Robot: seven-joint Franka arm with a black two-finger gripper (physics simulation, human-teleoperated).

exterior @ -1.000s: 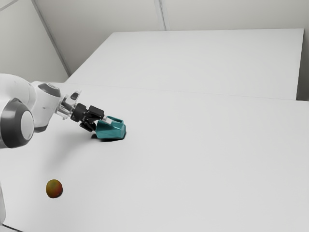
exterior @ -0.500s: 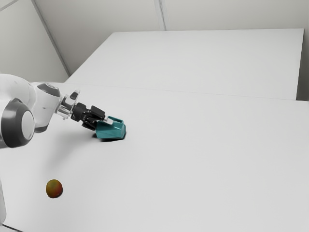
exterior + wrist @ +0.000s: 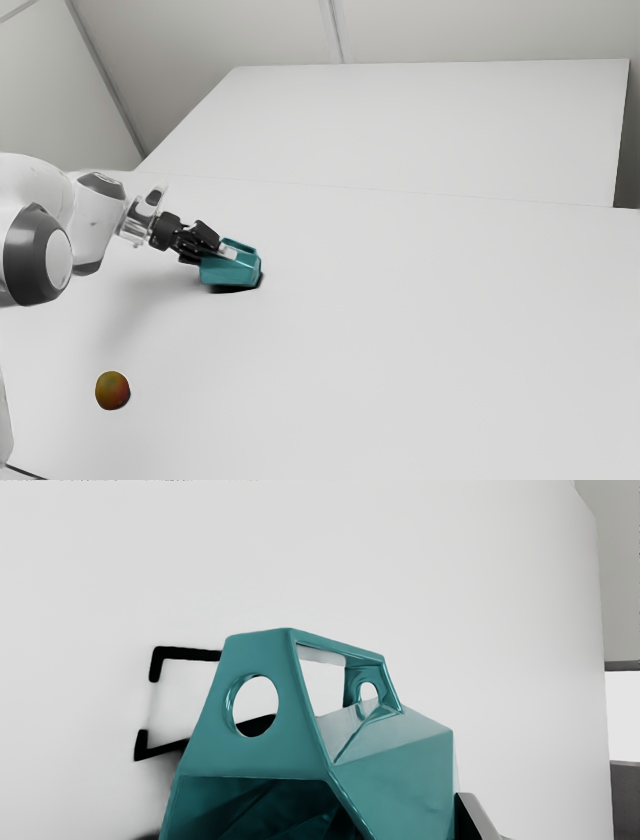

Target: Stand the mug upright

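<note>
The teal faceted mug [image 3: 236, 271] lies on its side on the table, its open end toward the arm and its handle uppermost. My gripper [image 3: 221, 255] is at that open end, with a pale fingertip against the mug's upper outer side. In the wrist view the mug [image 3: 395, 780] shows its dark hollow and its handle with round holes. There the gripper [image 3: 407, 827] is shut on the mug's side wall: one finger stands outside against it, while the other is mostly hidden inside the dark mouth.
A round orange-brown fruit [image 3: 113, 390] sits on the white table [image 3: 420, 330], nearer the exterior view's bottom left. Behind the table rises a pale raised panel [image 3: 430, 125]. Dark shadow shapes lie beside the mug.
The fingers have drawn together at the mug's wall, and the hand has shifted slightly toward the exterior view's right. The mug has tilted a little, with more dark shadow under it.
</note>
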